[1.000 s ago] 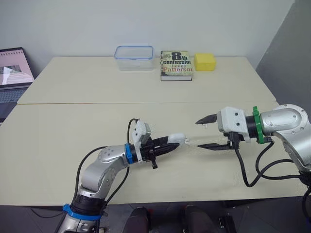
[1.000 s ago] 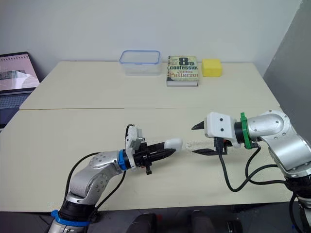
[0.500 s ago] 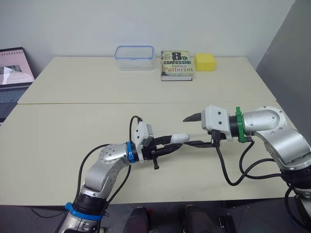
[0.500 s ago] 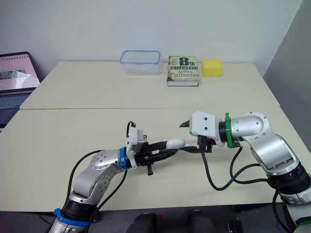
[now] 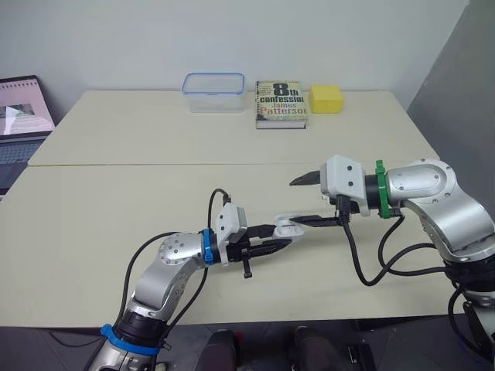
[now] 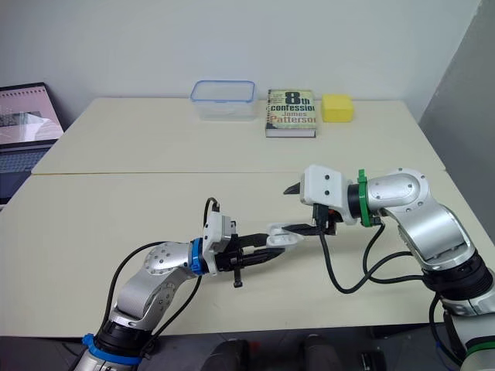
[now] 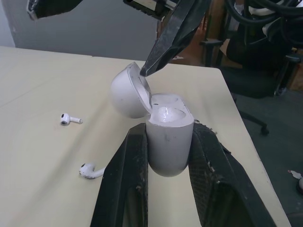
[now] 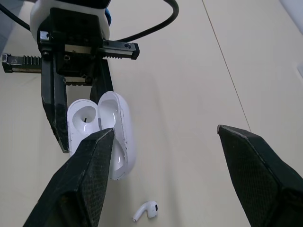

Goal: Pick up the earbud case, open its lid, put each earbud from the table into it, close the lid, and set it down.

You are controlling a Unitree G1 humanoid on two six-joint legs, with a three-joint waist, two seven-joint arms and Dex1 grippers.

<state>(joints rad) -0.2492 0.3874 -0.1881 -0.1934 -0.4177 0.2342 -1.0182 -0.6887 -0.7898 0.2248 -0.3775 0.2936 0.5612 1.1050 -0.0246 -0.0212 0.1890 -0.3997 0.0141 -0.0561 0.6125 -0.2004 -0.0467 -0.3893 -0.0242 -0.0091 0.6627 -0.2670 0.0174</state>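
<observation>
Glossy white plastic earbud case, lid stood open.
The left gripper pinched its body, right gripper spread; likely light, slippery: hold sides.

So the background stuff: two pale beige tables pushed together, with the seam running straight across. Along the far edge by the wall there's a clear plastic food container with a blue rim, lid on. Just to its right is a paperback, James Patterson's "8th Confession", lying flat cover up. Just beside that is a yellow sponge-looking block. An open laptop with its screen lit sits way off to the left. The left wrist view also catches a black office chair past the table edge.
</observation>
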